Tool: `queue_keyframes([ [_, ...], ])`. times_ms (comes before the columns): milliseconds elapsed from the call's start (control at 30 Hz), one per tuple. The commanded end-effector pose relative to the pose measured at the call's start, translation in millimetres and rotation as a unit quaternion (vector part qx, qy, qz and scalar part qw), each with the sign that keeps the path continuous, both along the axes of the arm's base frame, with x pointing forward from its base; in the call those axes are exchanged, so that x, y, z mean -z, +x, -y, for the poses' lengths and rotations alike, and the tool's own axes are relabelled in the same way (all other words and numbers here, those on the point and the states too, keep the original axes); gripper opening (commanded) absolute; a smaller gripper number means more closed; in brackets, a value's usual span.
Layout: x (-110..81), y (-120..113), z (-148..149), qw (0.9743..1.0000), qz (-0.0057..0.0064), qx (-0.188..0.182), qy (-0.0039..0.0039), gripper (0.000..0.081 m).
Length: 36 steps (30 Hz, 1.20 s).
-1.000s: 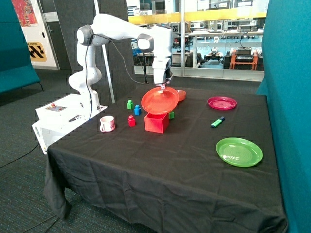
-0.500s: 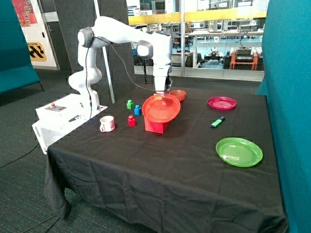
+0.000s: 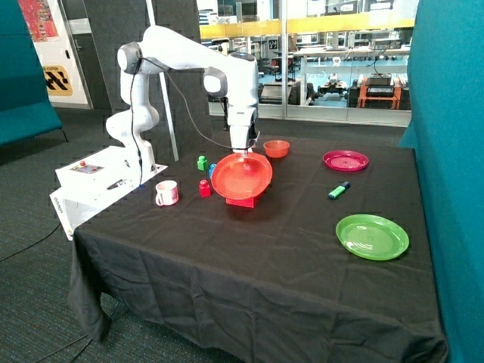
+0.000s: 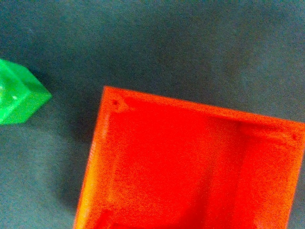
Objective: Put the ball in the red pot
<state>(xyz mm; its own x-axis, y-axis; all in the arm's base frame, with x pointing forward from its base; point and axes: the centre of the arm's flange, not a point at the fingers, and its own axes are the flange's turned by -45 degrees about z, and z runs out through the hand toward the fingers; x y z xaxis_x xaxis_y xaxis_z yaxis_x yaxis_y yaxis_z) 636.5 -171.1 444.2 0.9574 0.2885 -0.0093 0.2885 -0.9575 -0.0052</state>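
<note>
My pincer (image 3: pixel 243 150) is clamped on the rim of a tilted red plate (image 3: pixel 241 176) above the red pot (image 4: pixel 190 167).

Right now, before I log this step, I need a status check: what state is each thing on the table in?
claw: shut on the red plate's upper rim
red plate: held in the air over the red pot, tilted steeply
red pot: upright, open, visible inside empty
mug: upright
orange bowl: upright
green plate: lying flat
ball: not in view
</note>
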Motion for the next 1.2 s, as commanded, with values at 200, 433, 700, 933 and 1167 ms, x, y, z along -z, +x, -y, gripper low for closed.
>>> queue_keyframes([
  [200,3.1,-36,37,1.0000,0.0052,-0.003,-0.00115,0.0000],
  [433,12.0,-51,43,1.0000,0.0052,-0.005,-0.00114,0.0000],
  [700,25.6,-69,59,1.0000,0.0052,-0.003,-0.00116,0.0000],
  [933,37.1,-81,71,1.0000,0.0052,0.004,-0.00119,0.0000],
  [1167,46.0,-90,84,1.0000,0.0052,0.006,-0.00120,0.0000],
])
